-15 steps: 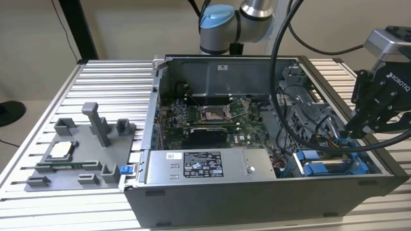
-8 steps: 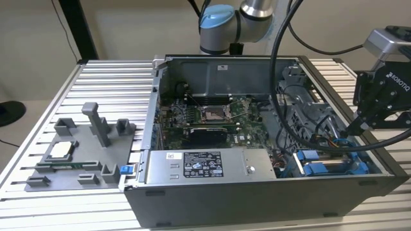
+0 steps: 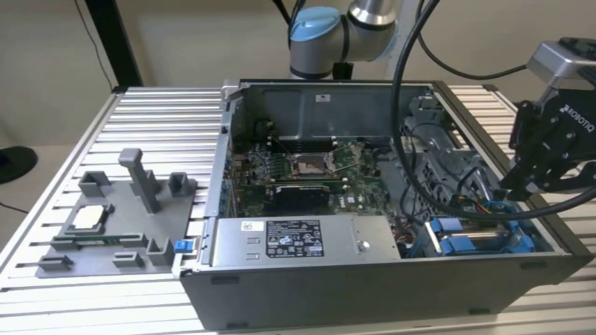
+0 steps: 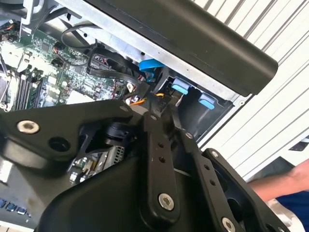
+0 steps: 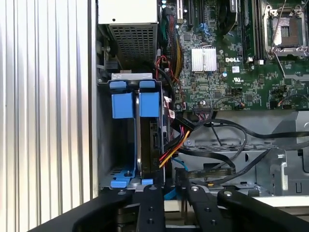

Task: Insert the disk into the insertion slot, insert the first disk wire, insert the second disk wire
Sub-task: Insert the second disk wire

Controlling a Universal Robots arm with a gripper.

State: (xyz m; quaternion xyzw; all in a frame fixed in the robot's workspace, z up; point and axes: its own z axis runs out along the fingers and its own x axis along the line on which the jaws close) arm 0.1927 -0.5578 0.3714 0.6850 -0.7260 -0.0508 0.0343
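The disk [image 5: 147, 145] stands on edge in the insertion slot [image 5: 108, 159], its blue carrier tab [image 5: 149, 104] next to a second blue tab. In the exterior view the slot [image 3: 479, 237] is at the open case's front corner, on that view's right. A wire bundle with yellow, red and black strands [image 5: 174, 142] runs down to the disk's end. My gripper [image 5: 176, 186] hangs just over that end, and its fingers [image 4: 154, 140] are open near a black disk wire plug [image 4: 163, 99] with orange strands. In the exterior view the gripper [image 3: 510, 197] is above the slot.
The grey power-supply box [image 3: 298, 241] lies along the case's front, with the motherboard [image 3: 308, 171] behind it. A grey fixture tray [image 3: 112, 223] sits on the slatted table at the exterior view's left. Black cables [image 5: 217, 145] cross beside the slot. A person's arm [image 4: 285, 183] is beyond the case.
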